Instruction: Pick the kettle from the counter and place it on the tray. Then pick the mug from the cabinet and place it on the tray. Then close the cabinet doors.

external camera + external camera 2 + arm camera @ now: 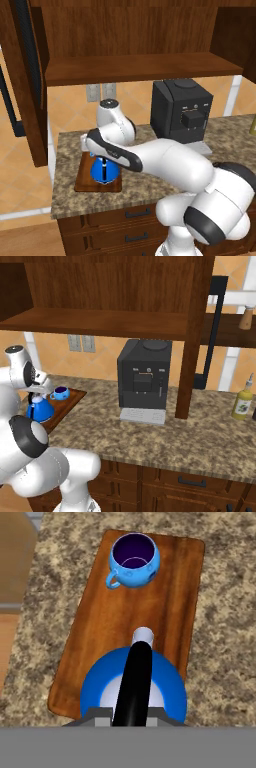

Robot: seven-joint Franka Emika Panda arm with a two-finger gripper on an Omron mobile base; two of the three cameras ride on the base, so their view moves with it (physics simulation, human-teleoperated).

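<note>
The blue cone-shaped kettle point(97, 687) hangs just above the near end of the reddish-brown tray point(125, 607), which lies on the granite counter point(225, 637). My gripper point(132, 718) is straight above it, shut on the kettle's thin black handle point(136, 677). At the tray's far end sits the light-blue mug point(134, 559), upright, its purple inside showing. From the base I see the kettle point(103, 171) under my hand point(99, 156), and the mug point(61, 393) behind the kettle point(41, 410). Both cabinet doors point(25, 75) point(200, 331) stand open; the cabinet shelf point(140, 67) is bare.
A black coffee machine point(145, 381) stands on the counter right of the tray, under the cabinet. A yellow-green bottle point(243, 398) is at the counter's far right. The counter's left edge point(55, 170) is close to the tray. Drawers with black handles point(137, 214) run below.
</note>
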